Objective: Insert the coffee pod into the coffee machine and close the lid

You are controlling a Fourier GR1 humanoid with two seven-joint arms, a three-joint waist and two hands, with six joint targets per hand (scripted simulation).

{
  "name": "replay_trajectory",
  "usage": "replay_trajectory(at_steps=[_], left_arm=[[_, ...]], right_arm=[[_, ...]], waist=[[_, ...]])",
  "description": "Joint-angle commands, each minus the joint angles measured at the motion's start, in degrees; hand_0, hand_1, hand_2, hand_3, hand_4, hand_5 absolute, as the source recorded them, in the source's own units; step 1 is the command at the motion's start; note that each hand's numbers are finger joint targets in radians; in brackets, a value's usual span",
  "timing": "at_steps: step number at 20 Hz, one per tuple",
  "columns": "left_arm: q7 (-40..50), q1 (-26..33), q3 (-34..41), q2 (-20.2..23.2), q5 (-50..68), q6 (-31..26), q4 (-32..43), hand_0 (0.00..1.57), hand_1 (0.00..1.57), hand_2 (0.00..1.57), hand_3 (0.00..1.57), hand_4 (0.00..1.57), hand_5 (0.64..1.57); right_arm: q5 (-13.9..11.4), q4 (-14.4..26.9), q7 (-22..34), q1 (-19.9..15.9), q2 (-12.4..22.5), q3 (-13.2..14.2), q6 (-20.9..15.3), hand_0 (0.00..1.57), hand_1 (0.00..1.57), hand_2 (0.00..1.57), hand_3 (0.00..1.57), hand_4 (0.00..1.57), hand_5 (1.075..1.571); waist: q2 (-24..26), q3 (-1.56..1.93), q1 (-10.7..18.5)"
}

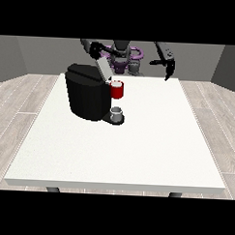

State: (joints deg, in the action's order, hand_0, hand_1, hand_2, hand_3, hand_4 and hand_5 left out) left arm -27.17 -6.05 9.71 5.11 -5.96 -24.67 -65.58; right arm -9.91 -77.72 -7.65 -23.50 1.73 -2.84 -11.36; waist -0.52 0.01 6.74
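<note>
The coffee machine point(86, 96) hides part of the table point(137, 149) behind it, and its raised lid point(104, 69) covers part of the robot's arm. No coffee pod can be made out — the red holder point(117, 90) is too small to show what sits inside. The hand at the view's left point(96, 50) is too small to read. The table legs are cut off below the tabletop's front edge.

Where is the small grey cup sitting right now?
In the front view, the grey cup sits about at the table's centre, on the coffee machine's base at its right side, directly below the red pod holder.
</note>
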Motion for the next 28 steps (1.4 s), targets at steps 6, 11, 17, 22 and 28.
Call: replay_trajectory(at_steps=[6,11,17,22,28], left_arm=[[2.39,-1.11,0.63,1.07,3.12,0.03,-2.28,0.0,0.0,0.0,0.0,0.31,1.571],[-0.07,2.11,-1.35,-0.13,1.74,1.13,-3.62,0.0,0.0,0.0,0.0,0.37,1.571],[3.54,-0.21,-1.86,1.38,3.31,-1.0,-6.49,0.0,0.0,0.0,0.0,0.34,1.571],[2.93,-0.89,-0.71,0.78,3.09,1.68,-2.69,0.0,0.0,0.0,0.0,0.36,1.571],[1.22,-4.67,1.85,3.51,5.46,-0.17,1.07,0.0,0.0,0.0,0.0,0.35,1.571]], right_arm=[[2.02,8.27,-0.65,-7.48,1.7,5.51,1.07,0.0,0.0,0.0,0.0,0.41,1.571],[3.23,14.26,-4.29,-9.5,3.9,9.0,1.26,0.0,0.0,0.0,0.0,0.43,1.571],[3.55,17.61,-6.84,-11.24,4.62,10.11,1.26,0.0,0.0,0.0,0.0,0.43,1.571],[0.76,16.15,-3.09,-11.9,0.66,5.68,-1.02,0.0,0.0,0.0,0.0,0.4,1.571],[0.99,18.15,-3.92,-17.05,2.37,6.09,1.33,0.0,0.0,0.0,0.0,0.4,1.571]], waist=[[-2.43,-0.01,-0.31],[-4.68,-0.01,1.47],[-5.84,0.0,3.07],[-4.2,-0.02,1.5],[-7.47,-0.02,1.62]])
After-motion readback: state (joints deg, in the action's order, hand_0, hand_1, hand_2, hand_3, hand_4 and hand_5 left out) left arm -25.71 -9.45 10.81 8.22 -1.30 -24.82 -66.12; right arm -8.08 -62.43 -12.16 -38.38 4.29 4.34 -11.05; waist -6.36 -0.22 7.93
